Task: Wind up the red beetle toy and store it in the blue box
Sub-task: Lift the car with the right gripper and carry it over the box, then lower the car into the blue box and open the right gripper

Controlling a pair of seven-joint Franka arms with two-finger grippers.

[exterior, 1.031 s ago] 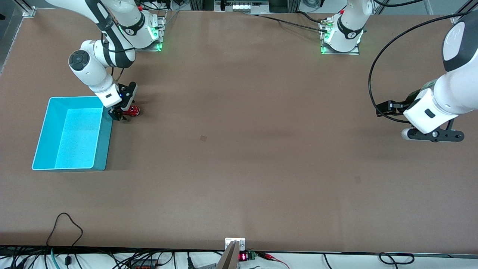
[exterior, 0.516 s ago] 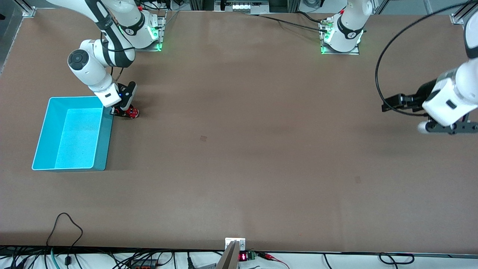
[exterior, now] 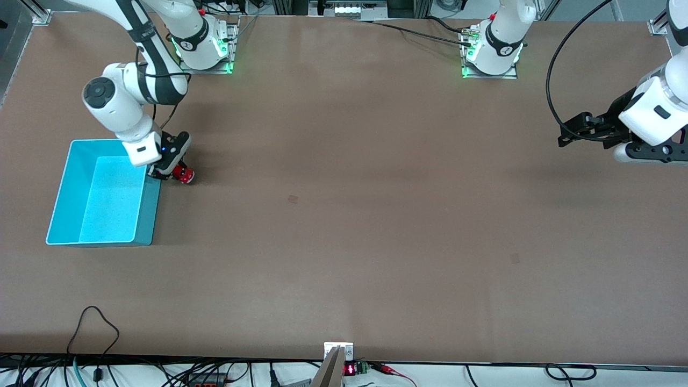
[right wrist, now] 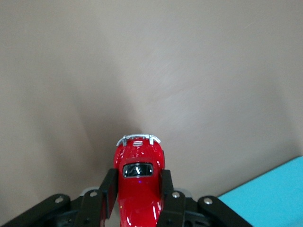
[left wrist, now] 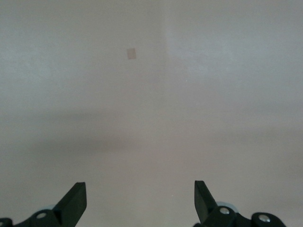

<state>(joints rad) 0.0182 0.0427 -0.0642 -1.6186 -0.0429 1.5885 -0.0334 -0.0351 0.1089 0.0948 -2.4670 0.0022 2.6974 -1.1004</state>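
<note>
The red beetle toy is clamped between my right gripper's fingers, just beside the blue box's wall that faces the left arm's end. In the right wrist view the toy points away from the gripper, silvery bumper ahead, with a black pad on each side of it. The blue box stands open at the right arm's end of the table; a corner of it shows in the right wrist view. My left gripper is open and empty over the bare table at the left arm's end; its view shows both fingertips wide apart.
A small dark patch marks the brown table near the middle, also in the left wrist view. Cables and a small device lie along the table edge nearest the front camera. The arm bases stand along the farthest edge.
My right gripper has shut on the beetle toy and shifted it slightly toward the front camera along the box's wall. My left arm has pulled up and back toward its end.
</note>
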